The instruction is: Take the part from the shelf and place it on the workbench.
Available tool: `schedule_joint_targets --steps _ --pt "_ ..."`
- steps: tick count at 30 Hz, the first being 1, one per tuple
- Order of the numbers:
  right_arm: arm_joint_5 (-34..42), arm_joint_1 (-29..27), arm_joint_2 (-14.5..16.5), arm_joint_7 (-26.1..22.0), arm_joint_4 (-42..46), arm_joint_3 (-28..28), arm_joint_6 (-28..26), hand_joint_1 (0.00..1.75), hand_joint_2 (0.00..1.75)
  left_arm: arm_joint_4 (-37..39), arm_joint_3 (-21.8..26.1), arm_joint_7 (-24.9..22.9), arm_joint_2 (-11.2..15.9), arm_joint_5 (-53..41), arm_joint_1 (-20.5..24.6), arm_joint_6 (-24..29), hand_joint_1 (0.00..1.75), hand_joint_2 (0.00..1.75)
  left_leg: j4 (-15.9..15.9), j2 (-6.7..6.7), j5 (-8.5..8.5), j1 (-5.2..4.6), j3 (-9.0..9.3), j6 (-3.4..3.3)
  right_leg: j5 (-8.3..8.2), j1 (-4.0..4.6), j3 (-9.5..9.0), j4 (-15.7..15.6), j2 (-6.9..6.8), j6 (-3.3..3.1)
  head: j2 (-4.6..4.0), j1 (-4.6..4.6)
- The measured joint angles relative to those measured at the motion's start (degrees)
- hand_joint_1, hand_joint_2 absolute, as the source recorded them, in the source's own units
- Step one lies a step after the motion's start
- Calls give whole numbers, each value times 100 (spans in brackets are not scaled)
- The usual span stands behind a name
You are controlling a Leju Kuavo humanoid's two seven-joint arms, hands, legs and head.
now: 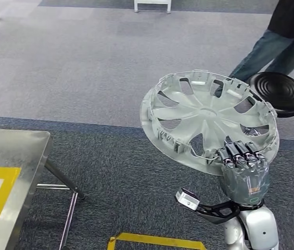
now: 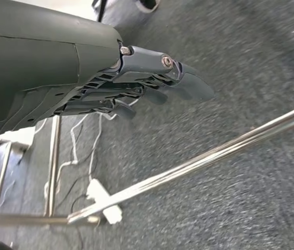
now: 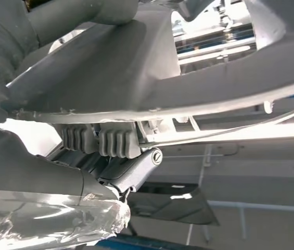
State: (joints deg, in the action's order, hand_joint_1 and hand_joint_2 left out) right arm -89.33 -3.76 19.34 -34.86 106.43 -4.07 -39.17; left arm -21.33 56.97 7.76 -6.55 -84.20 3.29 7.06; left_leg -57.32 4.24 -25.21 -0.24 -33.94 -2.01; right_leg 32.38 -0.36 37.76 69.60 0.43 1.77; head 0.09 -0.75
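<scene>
- Fingers [image 1: 242, 152] of the right hand [image 1: 244, 174] clamp the rim of the silver plastic spoked wheel cover [image 1: 208, 119], carried flat above grey carpet.
- Left hand [image 2: 153, 86] hangs with fingers loosely extended, holding nothing.
- Shiny steel workbench [image 1: 23, 151] waits at nine o'clock; pickup done, placing remains.

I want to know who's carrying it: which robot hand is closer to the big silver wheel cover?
The right hand grips the wheel cover at its near rim. The left hand hangs over the carpet beside metal table legs.
</scene>
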Motion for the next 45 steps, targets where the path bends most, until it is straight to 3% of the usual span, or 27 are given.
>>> schedule_joint_targets --steps 2,4,6,8,10,12,13,15,17,19,21,22,24,25,26,28,30,33,34,35,37,39,41,43,44,45 --pt "0 1 0 0 -3 0 -1 175 175 7 1 -1 -3 1 3 0 0 175 -19 171 -13 3 4 33 -370 -39 -334 -782 281 -18 0 2" --pt "0 4 0 4 -8 1 -3 175 175 8 2 -2 -1 1 4 0 0 175 -37 312 -3 20 -48 101 -438 -60 -502 -1129 500 -33 0 2" --pt "0 7 2 9 -11 4 -4 175 175 11 11 -2 14 1 -16 3 0 175 -39 420 18 47 -100 178 -438 -52 -527 -1164 416 -73 0 2" --pt "0 10 5 12 -11 15 -4 175 175 23 22 -5 20 1 -31 9 0 175 -181 184 -80 32 -177 237 -455 -62 -567 -1218 254 -138 0 -28" --pt "0 11 7 15 -10 22 -4 175 175 32 25 -24 16 1 -14 11 0 175 -718 -217 -385 23 -442 288 -450 -54 -604 -1253 66 -193 0 -64" --pt "-1 8 7 16 -10 22 -4 175 175 35 26 -57 15 -1 1 11 0 175 -1418 -354 -673 56 -800 331 -427 -36 -612 -1254 -127 -217 0 -70" --pt "-1 4 7 13 -10 22 -4 175 175 36 27 -74 15 -1 -6 11 0 175 -1590 -369 -693 71 -889 345 -415 -31 -617 -1253 -216 -219 0 -72" --pt "-1 -3 7 -2 -11 22 -4 175 175 37 34 -99 19 -2 -30 11 0 175 -1345 -402 -449 84 -755 352 -388 -28 -640 -1252 -365 -207 0 -73" --pt "-1 -5 7 -20 -10 21 -4 175 175 37 48 -105 27 -2 -33 11 0 175 -570 -670 -107 39 -324 308 -345 -9 -689 -1247 -495 -167 0 -75" --pt "0 -7 7 -40 -9 14 -4 175 175 37 64 -112 33 -3 -9 11 0 175 -88 -911 -2 -26 -72 225 -300 25 -725 -1238 -622 -107 0 -70" --pt "0 -8 7 -67 -10 10 -4 175 175 37 86 -133 42 -4 -4 2 0 175 -43 -839 -33 -49 -72 151 -267 36 -758 -1247 -755 -52 0 -65" --pt "0 -6 8 -77 -12 11 -4 175 175 37 99 -150 46 -4 -14 -4 0 175 -23 -765 -26 -39 -59 119 -232 28 -765 -1229 -720 -20 0 -57" --pt "0 -2 8 -84 -19 14 -4 175 175 38 119 -187 52 -7 -15 -19 0 175 16 -618 -12 -3 -24 50 -40 -1 -653 -940 -437 25 0 -29" --pt "0 0 8 -86 -25 12 -4 175 175 39 124 -204 55 -10 -5 -24 0 175 22 -548 -10 11 -14 24 108 -18 -509 -647 -246 36 0 -6" --pt "0 0 7 -87 -29 9 -4 175 175 39 126 -215 57 -12 9 -26 0 175 22 -497 -12 15 -14 5 236 -27 -378 -379 -142 38 0 11" --pt "0 1 7 -87 -35 4 -4 175 175 39 128 -223 61 -15 22 -26 0 175 22 -444 -13 16 -14 -8 364 -31 -225 -80 -91 44 0 27" --pt "0 1 7 -96 -49 -1 -4 175 175 39 129 -242 67 -16 22 -33 0 175 20 -368 -16 15 -9 -9 368 -32 -104 84 -81 49 0 26" --pt "0 18 7 -144 -105 -16 -5 175 175 42 135 -330 84 -24 23 -69 0 175 -28 99 -52 17 9 56 -242 -74 -288 -668 234 39 0 25" --pt "0 27 7 -158 -113 -17 -5 175 175 43 137 -344 88 -26 24 -76 0 175 -46 213 -55 25 -9 96 -426 -86 -467 -1075 335 25 0 26" --pt "0 37 7 -169 -118 -19 -6 175 175 44 139 -349 97 -27 20 -79 0 175 -55 273 -47 33 -41 132 -396 -84 -500 -1128 369 9 0 27" --pt "0 52 9 -187 -123 -19 -7 175 175 49 147 -363 115 -28 -4 -81 0 175 -59 356 -38 56 -80 193 -400 -85 -524 -1150 266 -38 0 28" --pt "0 61 15 -192 -125 -16 -7 175 175 59 154 -382 124 -29 -11 -82 0 175 -264 141 -179 40 -174 247 -402 -99 -563 -1182 128 -102 0 -10" --pt "0 64 17 -192 -125 -19 -7 175 175 67 155 -393 127 -31 10 -83 0 175 -919 -224 -514 33 -491 295 -381 -84 -598 -1197 -40 -158 0 -52" --pt "0 62 17 -192 -127 -24 -7 175 175 70 154 -396 126 -32 20 -83 0 175 -1605 -361 -749 53 -846 325 -353 -67 -614 -1196 -211 -183 0 -54" --pt "0 60 17 -192 -131 -24 -7 175 175 72 155 -397 125 -32 13 -83 0 175 -1696 -378 -715 61 -901 331 -338 -64 -626 -1195 -287 -186 0 -55" --pt "0 59 17 -192 -134 -24 -7 175 175 75 155 -400 125 -32 5 -83 0 175 -1570 -396 -576 66 -843 329 -321 -62 -644 -1195 -357 -181 0 -55"
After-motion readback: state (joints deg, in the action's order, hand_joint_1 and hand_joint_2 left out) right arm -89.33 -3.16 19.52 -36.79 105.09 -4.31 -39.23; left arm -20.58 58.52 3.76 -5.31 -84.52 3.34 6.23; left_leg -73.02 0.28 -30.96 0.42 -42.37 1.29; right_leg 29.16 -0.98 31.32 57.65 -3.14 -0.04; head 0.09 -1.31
